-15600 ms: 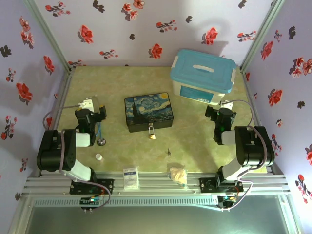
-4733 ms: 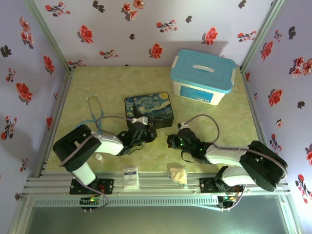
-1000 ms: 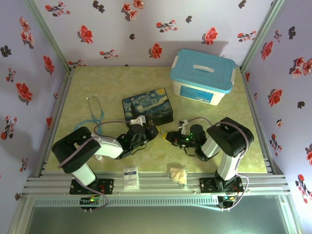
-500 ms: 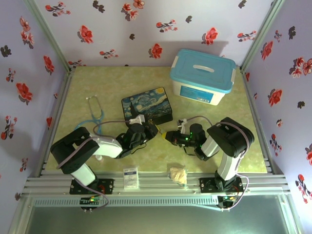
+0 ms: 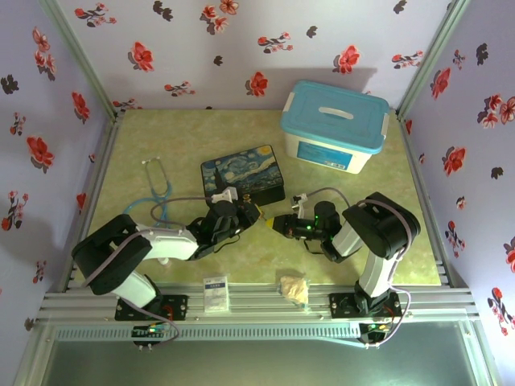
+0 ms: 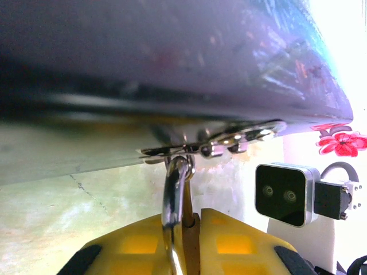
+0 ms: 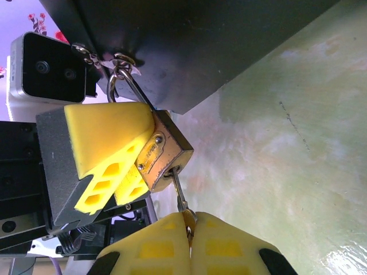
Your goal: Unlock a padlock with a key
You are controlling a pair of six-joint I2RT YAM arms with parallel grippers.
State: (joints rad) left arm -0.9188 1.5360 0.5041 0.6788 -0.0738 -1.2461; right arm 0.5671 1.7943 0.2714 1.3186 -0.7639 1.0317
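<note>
Mottled green tabletop (image 5: 161, 137), blocky brass padlock (image 7: 164, 150), thin key (image 7: 178, 192) inserted

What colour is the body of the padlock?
Brass-gold; the padlock shows best in the right wrist view.

Overhead you get bright, even light with soft shadows on the surface (image 5: 177, 133). Your left wrist view blurs the box (image 6: 143, 51) and blows out white upper right.
</note>
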